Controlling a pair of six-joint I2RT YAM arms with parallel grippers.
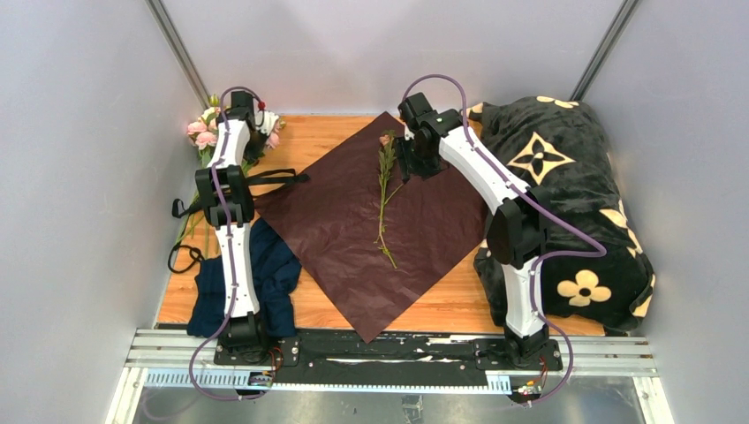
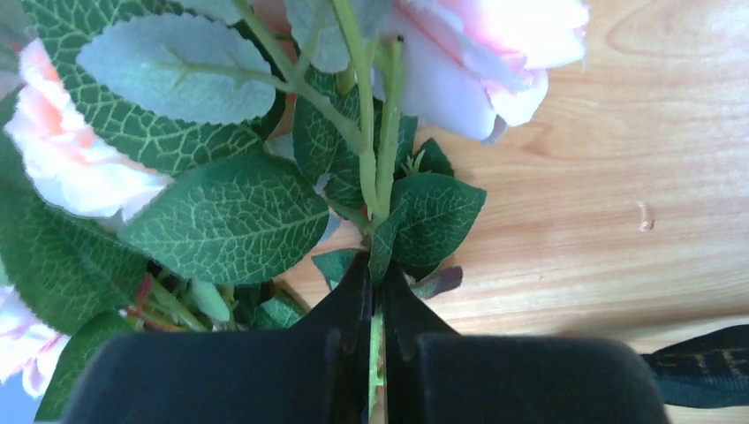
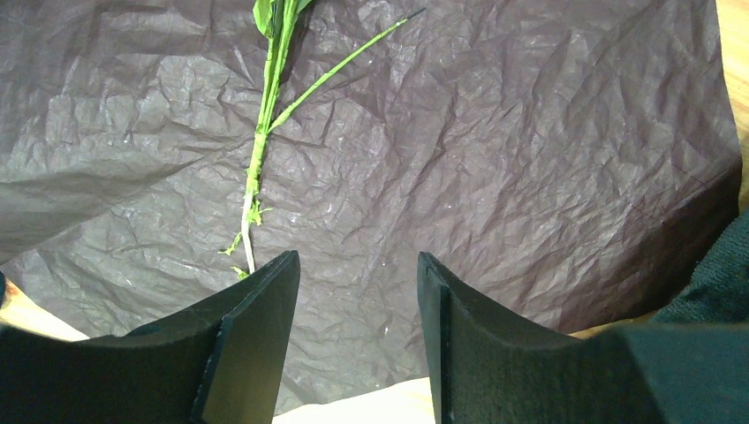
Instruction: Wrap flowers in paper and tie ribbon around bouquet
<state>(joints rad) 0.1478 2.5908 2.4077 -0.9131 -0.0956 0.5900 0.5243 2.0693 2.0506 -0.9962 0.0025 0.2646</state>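
No writing, label, brand, number or sign could be read in any view. The only candidate was the black ribbon (image 2: 702,367) lying on the counter (image 2: 618,177) at the lower right of the left wrist view. It carried faint yellowish marks, too blurred to tell whether they were letters.

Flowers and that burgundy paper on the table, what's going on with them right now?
Two robot arms are starting a bouquet. The left end effector is shut on one stem in the bunch of pink roses at the far left corner of the table. One rose stem already lies on the spread burgundy paper, where the open right end effector hovers. The black ribbon lies untouched beside the left arm.
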